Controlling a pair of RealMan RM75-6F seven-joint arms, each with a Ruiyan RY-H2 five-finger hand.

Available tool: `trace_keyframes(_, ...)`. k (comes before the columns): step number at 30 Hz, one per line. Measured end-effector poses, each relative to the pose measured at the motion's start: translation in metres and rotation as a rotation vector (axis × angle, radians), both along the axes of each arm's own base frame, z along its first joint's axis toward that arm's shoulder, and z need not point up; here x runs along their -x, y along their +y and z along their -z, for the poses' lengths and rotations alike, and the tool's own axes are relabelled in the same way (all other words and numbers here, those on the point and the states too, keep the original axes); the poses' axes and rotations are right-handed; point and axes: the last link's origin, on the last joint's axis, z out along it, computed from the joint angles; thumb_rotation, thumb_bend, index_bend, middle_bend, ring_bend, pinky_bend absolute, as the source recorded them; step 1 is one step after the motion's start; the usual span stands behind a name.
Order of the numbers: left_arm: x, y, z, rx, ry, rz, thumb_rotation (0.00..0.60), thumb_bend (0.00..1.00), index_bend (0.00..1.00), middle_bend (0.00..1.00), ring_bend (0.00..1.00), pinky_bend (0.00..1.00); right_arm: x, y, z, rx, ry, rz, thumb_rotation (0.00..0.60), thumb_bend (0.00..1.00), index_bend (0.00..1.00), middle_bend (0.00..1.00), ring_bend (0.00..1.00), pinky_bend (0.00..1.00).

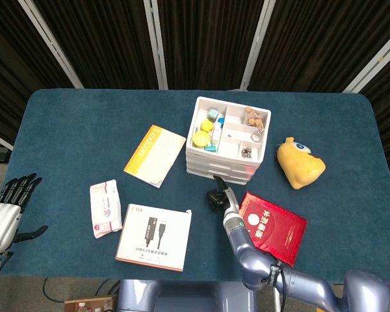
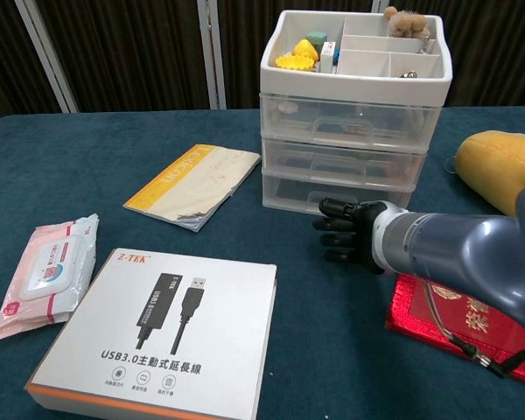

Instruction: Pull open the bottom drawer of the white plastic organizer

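Observation:
The white plastic organizer (image 1: pixel 226 140) (image 2: pixel 354 114) stands at the table's middle back, its open top tray filled with small items. All three clear drawers are pushed in, the bottom drawer (image 2: pixel 332 197) (image 1: pixel 218 177) included. My right hand (image 1: pixel 216 197) (image 2: pixel 341 232) hovers low just in front of the bottom drawer, dark fingers curled in, holding nothing. Whether the fingertips touch the drawer front cannot be told. My left hand (image 1: pixel 10 208) hangs off the table's left edge, fingers spread and empty.
A USB cable box (image 1: pixel 153 237) (image 2: pixel 157 328) lies front left of the right hand. A red booklet (image 1: pixel 273 226) (image 2: pixel 472 328) lies under the right forearm. A wipes pack (image 1: pixel 104 208), an orange booklet (image 1: pixel 155 155) and a yellow plush (image 1: pixel 299 162) lie around.

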Motion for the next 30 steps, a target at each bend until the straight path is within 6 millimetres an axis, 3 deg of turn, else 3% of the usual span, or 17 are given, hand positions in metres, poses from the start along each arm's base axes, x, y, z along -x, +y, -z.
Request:
trace_keyframes(8, 0.001, 0.0, 0.0, 0.008, -0.001, -0.008, 0.6, 0.01, 0.0, 0.0, 0.0, 0.02, -0.004, -0.002, 0.001, 0.018, -0.047, 0.031, 0.6, 0.88, 0.02, 0.88, 0.88, 0.93)
trace_keyframes(30, 0.001, 0.0, -0.001, 0.015, -0.014, -0.012, 0.6, 0.01, 0.0, 0.0, 0.0, 0.02, -0.006, -0.014, 0.01, -0.013, -0.084, 0.081, 0.6, 0.9, 0.24, 0.88, 0.88, 0.93)
